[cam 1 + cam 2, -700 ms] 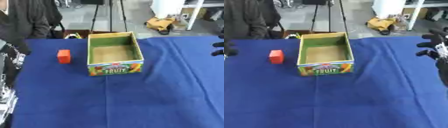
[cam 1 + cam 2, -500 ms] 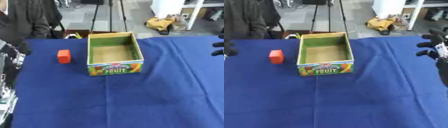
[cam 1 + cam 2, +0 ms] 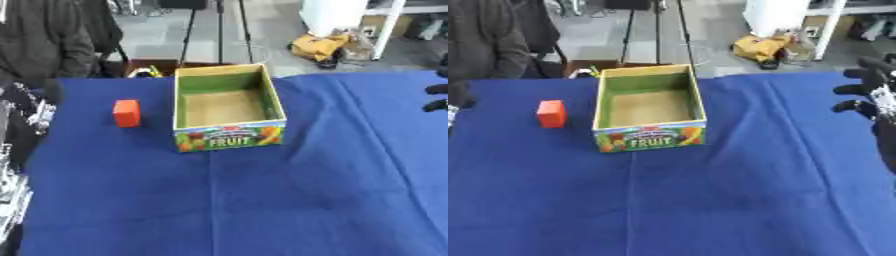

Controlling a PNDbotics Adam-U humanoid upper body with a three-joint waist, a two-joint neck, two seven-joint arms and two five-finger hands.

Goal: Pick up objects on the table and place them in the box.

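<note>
An orange block [image 3: 126,113] stands on the blue tablecloth [image 3: 262,200], a little to the left of the box. The box [image 3: 229,139] is open-topped cardboard with green inner walls and a "FRUIT" label on its front. Nothing shows on its brown floor. My right hand [image 3: 874,95] hovers at the table's right edge, far from the box, with its dark fingers spread and holding nothing. My left hand [image 3: 35,107] shows at the left edge, left of the block and apart from it. Its pose is unclear.
A person in dark clothing [image 3: 44,45] stands behind the table's far left corner. Tripod legs [image 3: 219,25] and a yellow bag [image 3: 319,47] are on the floor beyond the far edge. Blue cloth stretches in front of and to the right of the box.
</note>
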